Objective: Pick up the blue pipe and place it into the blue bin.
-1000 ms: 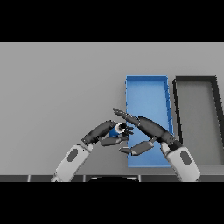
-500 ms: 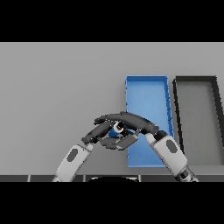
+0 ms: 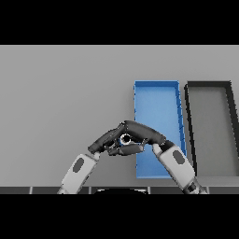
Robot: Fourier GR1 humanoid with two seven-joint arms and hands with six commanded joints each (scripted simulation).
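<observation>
Pipe [image 3: 125, 139], blue with a pale round end facing up, shows only partly at lower centre; its long axis cannot be told. Left hand [image 3: 108, 140] and right hand [image 3: 142, 132] curl their fingers around it, just left of the blue bin [image 3: 158, 100].

Even flat light, faint shadows, no glare

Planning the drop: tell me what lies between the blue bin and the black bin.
Head view: only a narrow strip of bare grey table separates the blue bin from the black bin.
</observation>
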